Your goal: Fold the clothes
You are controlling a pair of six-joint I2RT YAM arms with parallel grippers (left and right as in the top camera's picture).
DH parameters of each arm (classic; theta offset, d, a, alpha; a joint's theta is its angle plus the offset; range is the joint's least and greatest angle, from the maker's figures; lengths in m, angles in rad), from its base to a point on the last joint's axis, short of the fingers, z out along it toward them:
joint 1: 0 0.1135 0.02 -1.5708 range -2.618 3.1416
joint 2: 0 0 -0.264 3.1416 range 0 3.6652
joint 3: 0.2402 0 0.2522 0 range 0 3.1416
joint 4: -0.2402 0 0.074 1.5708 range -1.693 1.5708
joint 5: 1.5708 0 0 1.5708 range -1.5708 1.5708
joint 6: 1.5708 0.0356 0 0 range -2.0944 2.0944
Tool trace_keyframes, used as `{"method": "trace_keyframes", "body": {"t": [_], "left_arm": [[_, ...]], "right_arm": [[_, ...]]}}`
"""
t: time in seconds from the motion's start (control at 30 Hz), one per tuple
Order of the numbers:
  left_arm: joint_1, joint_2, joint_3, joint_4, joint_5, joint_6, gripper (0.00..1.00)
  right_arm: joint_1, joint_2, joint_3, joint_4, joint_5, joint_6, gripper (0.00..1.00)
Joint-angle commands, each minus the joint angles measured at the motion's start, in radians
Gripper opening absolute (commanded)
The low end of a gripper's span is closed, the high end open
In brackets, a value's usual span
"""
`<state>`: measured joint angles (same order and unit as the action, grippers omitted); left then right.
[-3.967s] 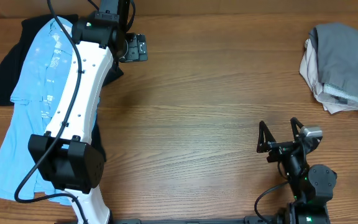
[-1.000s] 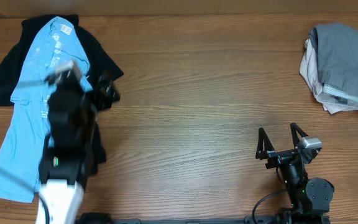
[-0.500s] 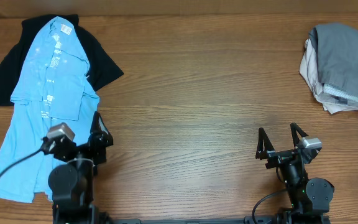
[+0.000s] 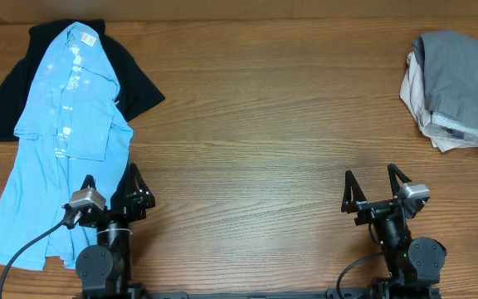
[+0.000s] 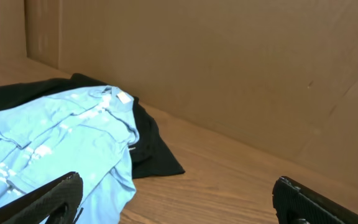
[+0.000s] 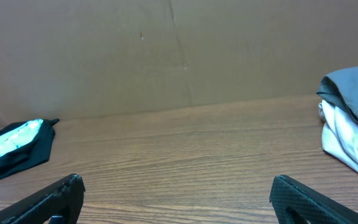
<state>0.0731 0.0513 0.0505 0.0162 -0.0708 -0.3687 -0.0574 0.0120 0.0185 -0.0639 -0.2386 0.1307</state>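
Left gripper (image 4: pixel 110 176) and right gripper (image 4: pixel 370 173) are sitting wide open and empty at the table's (image 4: pixel 264 108) near edge, grey shorts (image 4: pixel 463 71) seemingly lying folded at its right end, light blue shirt (image 4: pixel 56 141) and black shirt (image 4: pixel 135 87) lying unfolded at its left.

From here I've got the top shirt (image 4: pixel 56 141) lying on the bottom shirt (image 4: pixel 138 90) at the table's (image 4: pixel 264 124) far left, the folded stack (image 4: pixel 459 83) far right, and the left gripper (image 4: pixel 110 174) and right gripper (image 4: pixel 370 172) along the front edge.

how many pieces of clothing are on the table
4: light blue shirt over black shirt far left; grey garment atop beige garment far right. More may hide underneath.
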Motion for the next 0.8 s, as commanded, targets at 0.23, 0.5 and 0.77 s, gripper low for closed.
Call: {"method": "trace_keyframes", "body": {"t": [0.23,0.5,0.77], "left_arm": [[0.029,-0.048,-0.046,-0.027,0.012,-0.013,1.00],[0.032,-0.048,-0.046,-0.092,0.024,0.036,1.00],[0.032,-0.047,-0.045,-0.091,0.038,0.036,1.00]], "right_arm": [[0.006,-0.009,-0.011,0.006,0.002,-0.001,1.00],[0.006,-0.009,-0.011,0.006,0.002,-0.001,1.00],[0.006,-0.009,-0.011,0.006,0.002,-0.001,1.00]]}}
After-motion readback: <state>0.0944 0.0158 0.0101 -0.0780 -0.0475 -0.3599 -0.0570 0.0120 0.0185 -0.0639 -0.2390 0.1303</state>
